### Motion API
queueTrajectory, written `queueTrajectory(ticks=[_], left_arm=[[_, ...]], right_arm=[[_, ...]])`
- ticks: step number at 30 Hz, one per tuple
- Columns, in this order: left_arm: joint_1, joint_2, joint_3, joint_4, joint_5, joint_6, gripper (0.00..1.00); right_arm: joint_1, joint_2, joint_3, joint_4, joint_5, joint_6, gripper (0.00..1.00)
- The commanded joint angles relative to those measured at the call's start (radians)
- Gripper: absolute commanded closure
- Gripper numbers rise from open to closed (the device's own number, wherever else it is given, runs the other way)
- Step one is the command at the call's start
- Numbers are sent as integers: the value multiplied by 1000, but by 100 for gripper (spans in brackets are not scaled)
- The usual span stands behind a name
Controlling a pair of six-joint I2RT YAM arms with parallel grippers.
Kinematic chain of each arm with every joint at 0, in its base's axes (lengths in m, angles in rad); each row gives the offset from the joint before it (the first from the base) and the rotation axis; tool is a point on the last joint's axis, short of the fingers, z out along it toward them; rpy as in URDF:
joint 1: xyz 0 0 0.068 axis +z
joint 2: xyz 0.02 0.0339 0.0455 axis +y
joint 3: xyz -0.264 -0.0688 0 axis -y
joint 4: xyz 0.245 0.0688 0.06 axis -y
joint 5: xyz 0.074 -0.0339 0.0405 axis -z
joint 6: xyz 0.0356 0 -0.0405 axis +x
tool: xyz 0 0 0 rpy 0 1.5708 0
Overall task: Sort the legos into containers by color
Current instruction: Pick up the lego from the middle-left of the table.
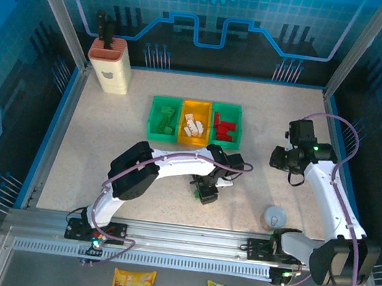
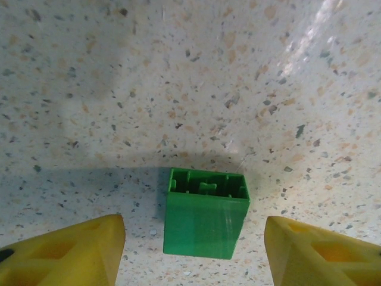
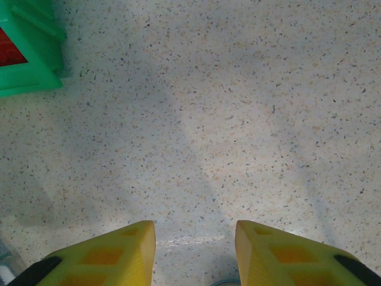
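Observation:
A single green lego (image 2: 205, 214) lies on the speckled table between my left gripper's (image 2: 194, 241) yellow fingers, hollow underside facing away, with a gap on each side. That gripper is open and hovers low over the brick (image 1: 197, 193) just in front of the containers (image 1: 197, 102). The left green bin (image 1: 154, 118) holds green legos, the orange bin (image 1: 186, 109) white ones, the right green bin (image 1: 237, 115) red ones. My right gripper (image 3: 195, 250) is open over bare table, right of the bins (image 1: 277, 158); a corner of the red-filled bin (image 3: 30, 65) is at its upper left.
A beige holder with a terracotta top (image 1: 110, 65) stands at the back left. A grey cup (image 1: 275, 216) sits near the front right, beside the right arm's base. Two snack bags (image 1: 133, 285) lie below the table's front rail.

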Motion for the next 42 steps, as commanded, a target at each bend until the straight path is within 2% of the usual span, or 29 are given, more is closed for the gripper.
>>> queueTrajectory(ticks=[1, 19, 29, 38, 42], left_arm=[[-8, 30, 29, -43, 14, 22, 36], [-8, 51, 28, -50, 20, 39, 57], [11, 14, 24, -61, 20, 31, 59], [113, -109, -60, -17, 55, -6, 61], [176, -177, -109, -1, 65, -23, 65]], right_arm=[[-15, -19, -7, -32, -21, -14, 59], [-15, -31, -6, -44, -31, -16, 59], [-16, -25, -5, -41, -33, -18, 60], [-14, -23, -5, -42, -31, -17, 60], [-15, -25, -6, -43, -31, -18, 60]])
